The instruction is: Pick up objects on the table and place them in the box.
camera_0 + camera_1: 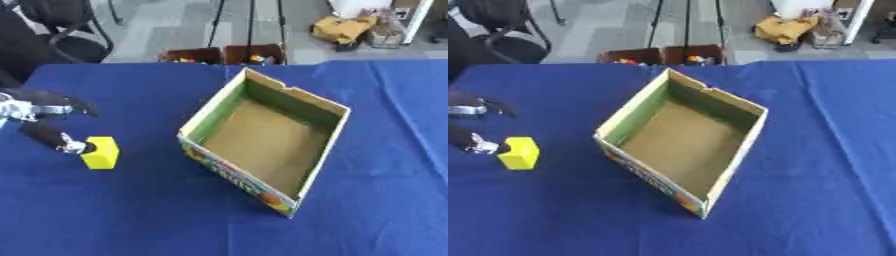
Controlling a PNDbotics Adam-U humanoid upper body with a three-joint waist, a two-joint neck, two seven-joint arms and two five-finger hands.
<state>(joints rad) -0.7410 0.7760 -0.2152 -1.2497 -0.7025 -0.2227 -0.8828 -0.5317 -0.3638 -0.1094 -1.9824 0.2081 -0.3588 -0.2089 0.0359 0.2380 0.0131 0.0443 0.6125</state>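
The left robot hand (48, 122) sits spread wide, thumb tip above the yellow block (101, 152) just to its right. The box (262, 145) lies further right on the bench (131, 210); no right robot hand around.

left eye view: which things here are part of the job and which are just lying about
Job:
yellow block, on the cloth by the left hand
open cardboard box, nothing in it

Lying about:
brown boxes on the floor
yellow bag
black chair

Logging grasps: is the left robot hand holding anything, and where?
Not clearly held: left robot hand hovers over the yellow block at its left side, block on the table.
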